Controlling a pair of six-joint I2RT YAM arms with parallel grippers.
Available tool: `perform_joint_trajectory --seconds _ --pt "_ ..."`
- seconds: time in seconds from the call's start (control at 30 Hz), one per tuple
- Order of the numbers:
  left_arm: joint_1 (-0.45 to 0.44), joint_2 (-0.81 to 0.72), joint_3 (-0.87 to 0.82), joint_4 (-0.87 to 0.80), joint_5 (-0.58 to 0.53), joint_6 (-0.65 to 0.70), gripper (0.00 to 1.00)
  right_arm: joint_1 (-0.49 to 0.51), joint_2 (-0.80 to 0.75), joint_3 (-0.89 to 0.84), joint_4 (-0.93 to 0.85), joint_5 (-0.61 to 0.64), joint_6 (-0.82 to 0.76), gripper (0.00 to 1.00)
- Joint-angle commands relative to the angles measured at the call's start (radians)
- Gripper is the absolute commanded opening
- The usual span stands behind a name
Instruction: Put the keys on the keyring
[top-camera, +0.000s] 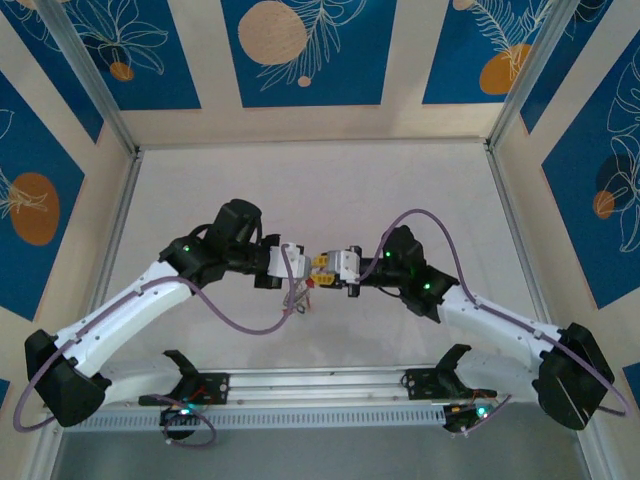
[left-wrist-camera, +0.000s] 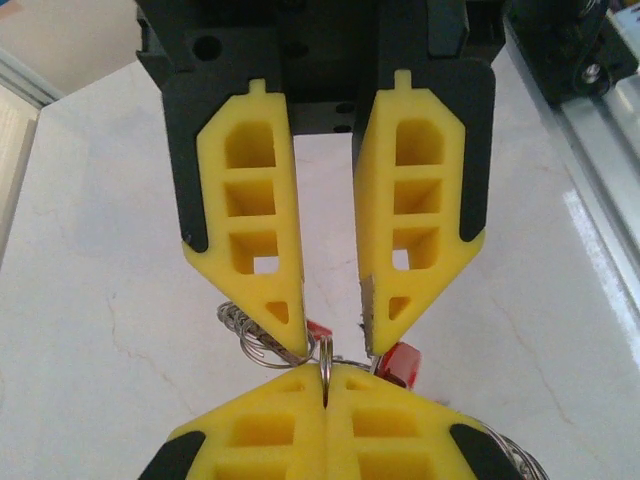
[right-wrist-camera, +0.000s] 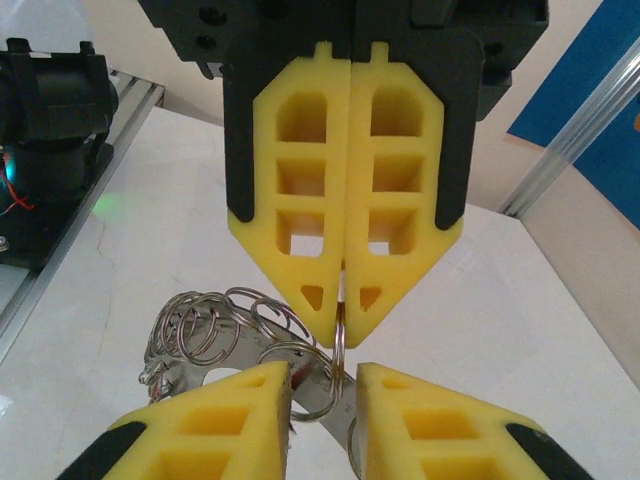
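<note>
Over the bench centre, the left gripper has its jaws pressed together, pinching a thin loop of the keyring edge-on and upright — prob. to steady it. The right gripper faces it, jaws spread, straddling that loop. The keys hang off it w/ red heads — long axis approx. downward.

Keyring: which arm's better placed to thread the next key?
Right, likely. The left pincer is shut on the keyring, steadying it; the right pincer is open, tips beside the red keys, free to grasp one.
</note>
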Motion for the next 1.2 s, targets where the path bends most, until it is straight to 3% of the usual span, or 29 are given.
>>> perform_joint_trajectory --seconds 0.0,0.17,0.43,0.9,0.93,1.03,1.17 --pt "0.014 -0.032 0.03 0.058 0.114 -0.067 0.0 -0.009 -0.039 -0.033 0.054 0.006 0.048 0.26" --pt "0.026 -0.032 0.009 0.127 0.198 -0.114 0.0 -0.011 -0.045 -0.044 0.065 0.01 0.07 0.19" --pt "0.027 -0.012 -0.011 0.206 0.274 -0.175 0.0 -0.013 -0.036 -0.051 0.107 0.016 0.089 0.18" --pt "0.03 -0.011 -0.066 0.252 0.233 -0.209 0.0 -0.037 -0.065 -0.07 0.146 -0.033 0.128 0.11" --pt "0.032 -0.013 -0.065 0.252 0.235 -0.211 0.0 -0.039 -0.07 -0.075 0.138 -0.029 0.122 0.12" --pt "0.037 -0.022 -0.066 0.248 0.256 -0.206 0.0 -0.044 -0.097 -0.102 0.142 -0.007 0.123 0.28" --pt "0.04 -0.03 -0.081 0.247 0.284 -0.193 0.0 -0.07 -0.156 -0.132 0.125 -0.019 0.156 0.29"
